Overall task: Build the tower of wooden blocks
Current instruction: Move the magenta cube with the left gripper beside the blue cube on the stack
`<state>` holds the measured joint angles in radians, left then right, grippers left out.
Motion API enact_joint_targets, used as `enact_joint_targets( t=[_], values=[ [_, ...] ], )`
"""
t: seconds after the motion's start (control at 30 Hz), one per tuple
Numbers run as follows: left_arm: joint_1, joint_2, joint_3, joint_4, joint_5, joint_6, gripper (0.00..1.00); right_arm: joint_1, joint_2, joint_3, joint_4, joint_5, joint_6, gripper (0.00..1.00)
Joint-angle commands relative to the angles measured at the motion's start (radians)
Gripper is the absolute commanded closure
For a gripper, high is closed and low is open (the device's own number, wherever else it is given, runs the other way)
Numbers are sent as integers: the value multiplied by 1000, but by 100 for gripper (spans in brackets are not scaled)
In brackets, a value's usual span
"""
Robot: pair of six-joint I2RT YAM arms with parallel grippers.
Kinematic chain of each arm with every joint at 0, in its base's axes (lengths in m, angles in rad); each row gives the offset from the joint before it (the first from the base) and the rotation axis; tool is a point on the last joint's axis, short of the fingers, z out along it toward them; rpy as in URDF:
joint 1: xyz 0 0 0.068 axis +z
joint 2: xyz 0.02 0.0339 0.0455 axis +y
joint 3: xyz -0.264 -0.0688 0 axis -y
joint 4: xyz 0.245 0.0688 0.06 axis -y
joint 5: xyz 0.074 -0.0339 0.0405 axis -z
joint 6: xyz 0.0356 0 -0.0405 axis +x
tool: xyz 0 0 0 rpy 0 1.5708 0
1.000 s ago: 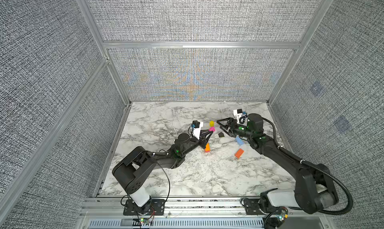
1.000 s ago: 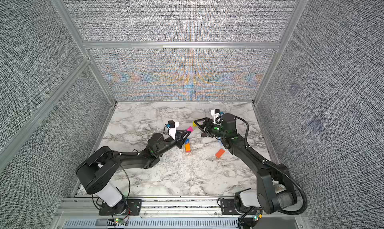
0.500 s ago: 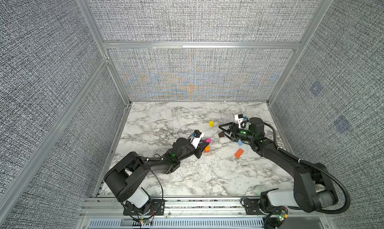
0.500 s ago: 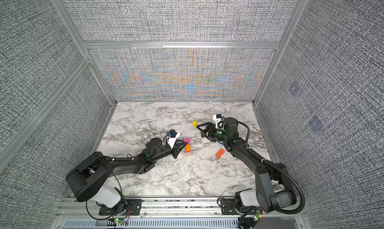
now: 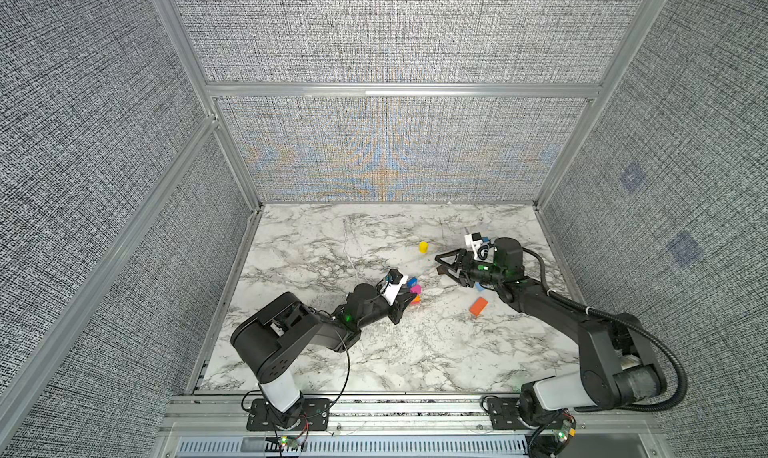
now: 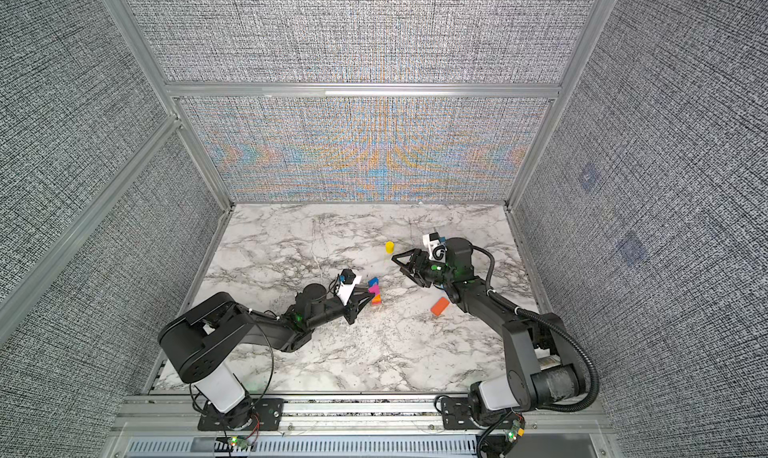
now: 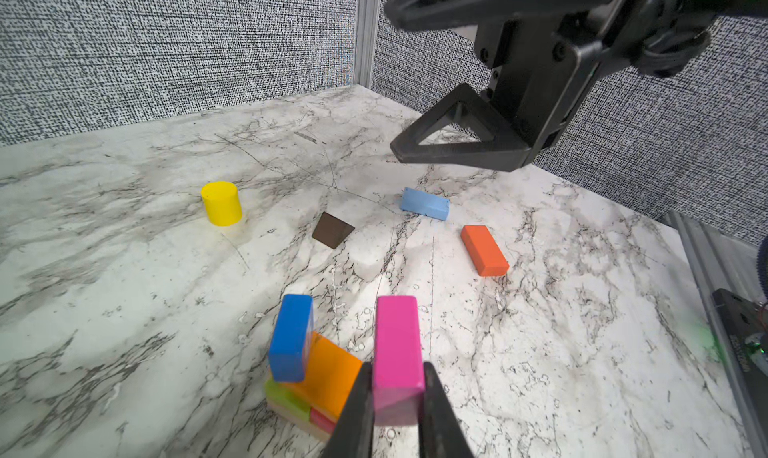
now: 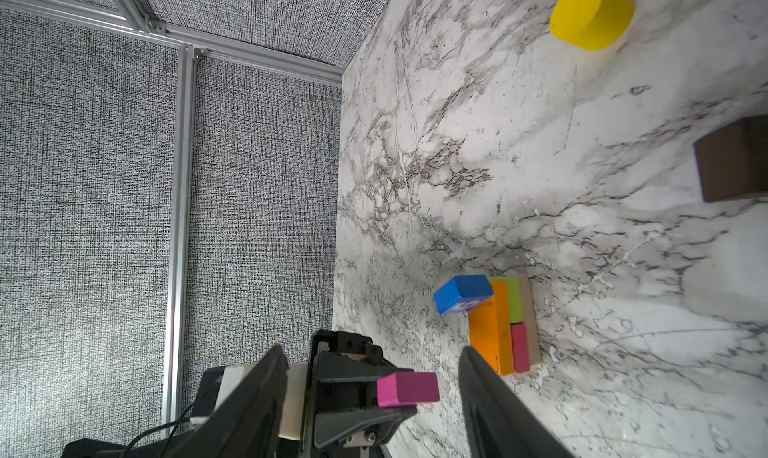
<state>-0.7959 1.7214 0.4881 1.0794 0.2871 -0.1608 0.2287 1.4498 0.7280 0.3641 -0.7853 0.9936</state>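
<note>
The tower (image 7: 320,377) is a low stack: tan base, green and pink blocks, an orange slab, and a blue cube (image 7: 291,343) sitting askew on one end. My left gripper (image 7: 397,370) is shut on a magenta block (image 7: 397,352), which hangs just above the slab's free end, beside the blue cube. In both top views the left gripper (image 5: 409,295) (image 6: 368,293) is at the stack. My right gripper (image 5: 439,264) (image 8: 372,352) stands open and empty above the dark brown piece (image 7: 332,235).
Loose wood blocks lie on the marble: a yellow cylinder (image 5: 423,247) behind the stack, a light blue block (image 7: 424,204) and an orange brick (image 5: 478,306) under the right arm. Grey fabric walls close in the back and sides.
My left gripper has come down and toward the front with the magenta block, from above the stack to just over it. The right gripper dropped slightly and stayed open.
</note>
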Motion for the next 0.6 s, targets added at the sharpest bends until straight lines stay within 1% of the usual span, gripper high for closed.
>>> enact_joint_targets(
  t=[0.0, 0.13, 0.33, 0.57],
  values=[
    [1, 22, -4, 77, -3, 2, 88, 0, 8, 7, 17, -15, -20, 33],
    [1, 47, -14, 125, -2, -7, 88, 0, 15, 14, 16, -25, -20, 33],
    [1, 55, -13, 113, -14, 6, 88, -2, 20, 23, 7, -26, -27, 33],
    [1, 106, -5, 142, -17, 3, 88, -3, 20, 16, 13, -28, -27, 33]
  ],
)
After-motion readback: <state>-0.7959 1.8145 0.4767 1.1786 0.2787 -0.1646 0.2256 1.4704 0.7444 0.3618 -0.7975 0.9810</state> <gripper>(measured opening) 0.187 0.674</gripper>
